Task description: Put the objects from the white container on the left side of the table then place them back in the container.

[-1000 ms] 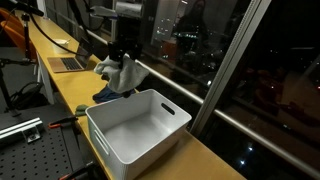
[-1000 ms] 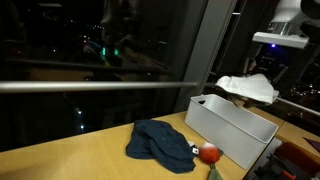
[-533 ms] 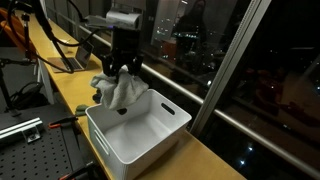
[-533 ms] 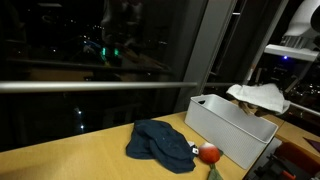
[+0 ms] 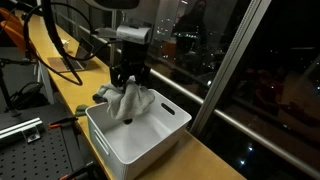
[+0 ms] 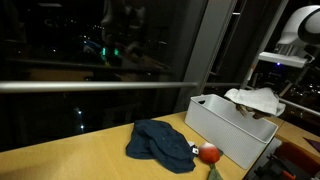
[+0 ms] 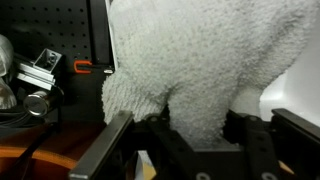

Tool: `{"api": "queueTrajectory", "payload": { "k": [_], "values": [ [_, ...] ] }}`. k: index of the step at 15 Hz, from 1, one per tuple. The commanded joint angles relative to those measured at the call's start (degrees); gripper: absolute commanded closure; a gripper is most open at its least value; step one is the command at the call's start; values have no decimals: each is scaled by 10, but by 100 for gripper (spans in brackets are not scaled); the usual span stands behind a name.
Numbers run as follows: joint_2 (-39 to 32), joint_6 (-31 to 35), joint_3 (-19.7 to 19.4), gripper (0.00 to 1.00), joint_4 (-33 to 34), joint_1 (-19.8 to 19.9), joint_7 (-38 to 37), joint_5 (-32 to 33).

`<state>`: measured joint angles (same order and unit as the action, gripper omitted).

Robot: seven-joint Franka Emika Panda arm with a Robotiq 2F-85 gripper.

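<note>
My gripper (image 5: 128, 82) is shut on a white towel (image 5: 127, 100) and holds it hanging over the open white container (image 5: 160, 135). In an exterior view the towel (image 6: 255, 98) hangs just above the container's rim (image 6: 222, 128). In the wrist view the fluffy towel (image 7: 200, 60) fills the frame, pinched between the black fingers (image 7: 195, 130). A dark blue cloth (image 6: 158, 142) and a small red object (image 6: 209, 154) lie on the wooden table beside the container.
A laptop (image 5: 68, 62) sits further along the wooden table (image 5: 75, 90). A perforated metal board (image 5: 25, 140) with tools lies beside the table. A glass window wall (image 6: 100, 60) runs along the table's far edge.
My gripper has carried the white towel from beside the container to over its open top and lowered it toward the inside.
</note>
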<state>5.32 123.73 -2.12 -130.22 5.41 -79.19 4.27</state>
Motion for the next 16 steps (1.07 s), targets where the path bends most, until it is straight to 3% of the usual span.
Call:
{"api": "queueTrajectory", "payload": {
  "k": [1,3,4,10,16],
  "values": [
    [-37,-12,-12,89,47,9,4,8],
    [-55,-4,-14,39,57,6,2,1],
    [-62,-1,-14,38,58,3,1,0],
    [-30,10,4,1,29,-26,-25,9],
    [-81,54,93,0,76,-118,-73,-15]
  ]
}}
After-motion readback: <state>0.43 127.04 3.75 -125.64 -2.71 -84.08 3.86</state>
